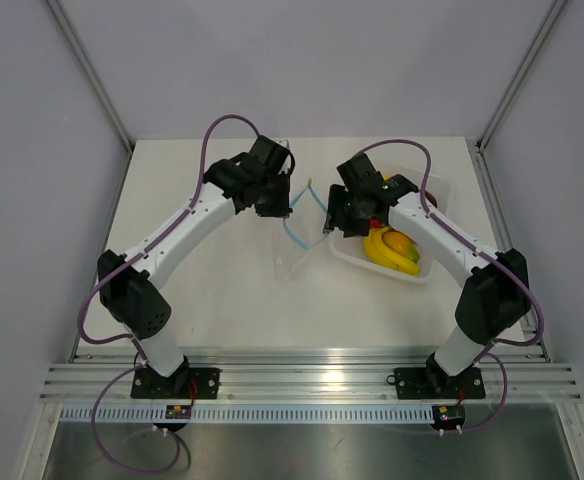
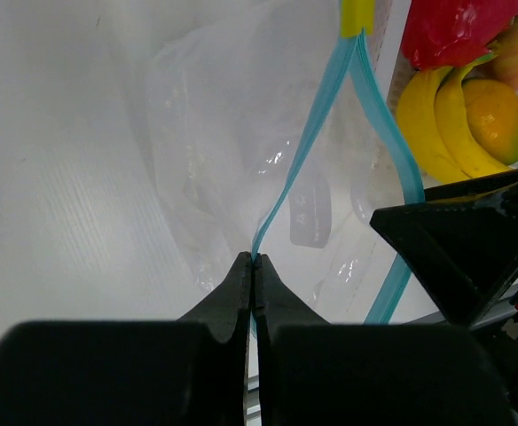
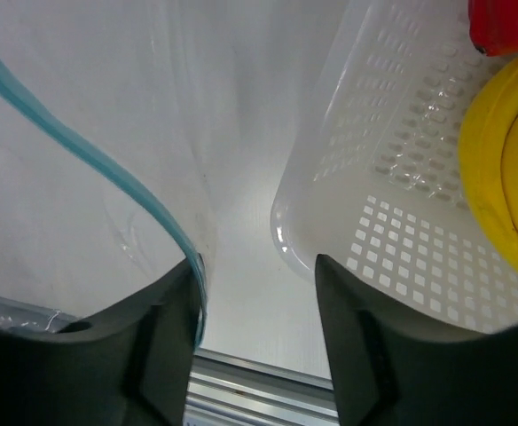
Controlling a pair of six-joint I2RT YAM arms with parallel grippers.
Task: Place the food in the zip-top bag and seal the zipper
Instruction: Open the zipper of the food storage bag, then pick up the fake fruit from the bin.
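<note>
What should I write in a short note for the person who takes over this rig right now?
Left tool: shut on one lip of the light-blue zipper strip of the clear crinkly plastic bag.
Right tool: open, one finger beside the other lip.
Yellow toy banana bunch, orange-yellow round toy peach and glossy red toy fruit lie in the white perforated plastic tray, beside the bag.
Done: bag mouth parted. To do: load the fruit, seal the zipper.

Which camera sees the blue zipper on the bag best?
The left wrist view: the zipper shows both blue strips, one running up from the shut left pincer, the other passing the right pincer, spread apart. The top view shows only tiny thin blue lines; the right wrist view, one curved piece by the right pincer.
</note>
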